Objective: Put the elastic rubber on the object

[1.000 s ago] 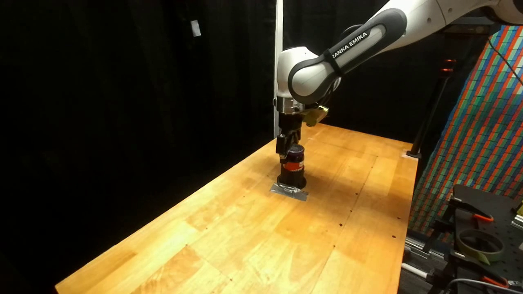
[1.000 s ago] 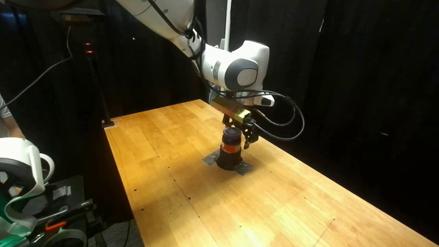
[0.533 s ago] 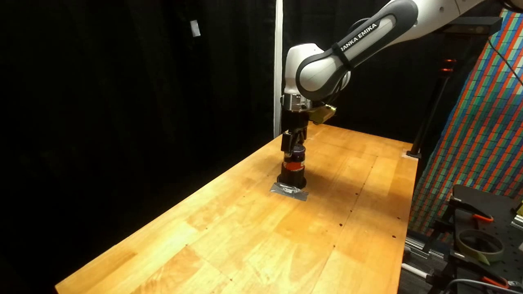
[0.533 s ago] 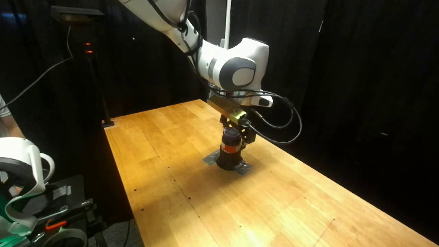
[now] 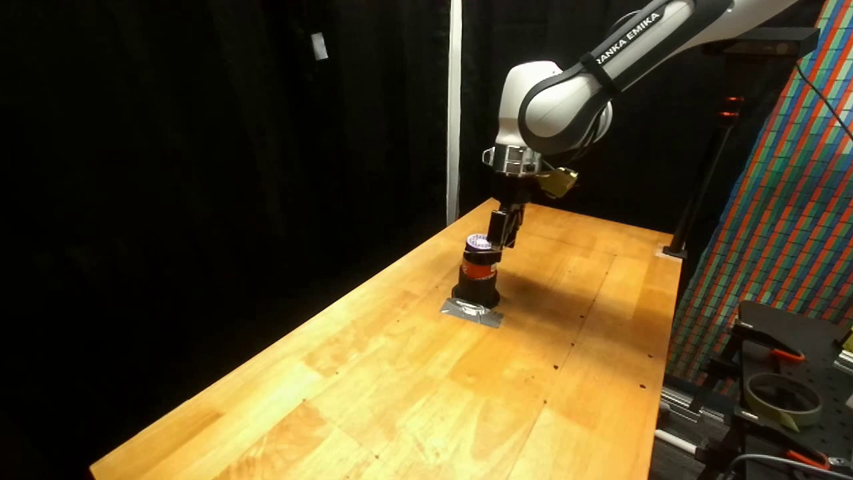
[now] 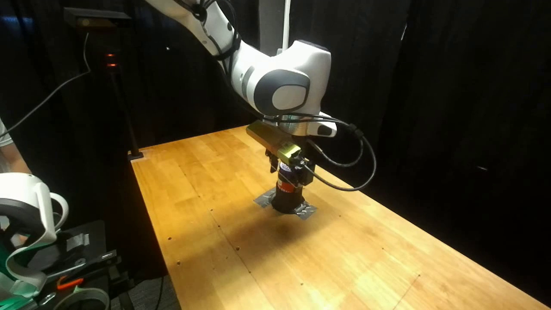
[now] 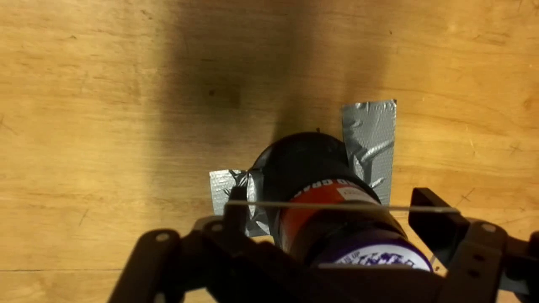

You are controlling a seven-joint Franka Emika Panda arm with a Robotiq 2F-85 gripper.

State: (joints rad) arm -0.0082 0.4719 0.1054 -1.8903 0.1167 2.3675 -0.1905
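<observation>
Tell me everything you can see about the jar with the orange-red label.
The jar stands upright on the wooden table. Its dark body, seemingly glass or plastic, wears an orange-red label with a white patch. The lid has a purple rim and purple-patterned white top. Below is a flared black base with silver tape stuck at two sides. The rubber band, stretched across the open gripper, passes in front of it in the wrist view; whether either touches it is unclear.
</observation>
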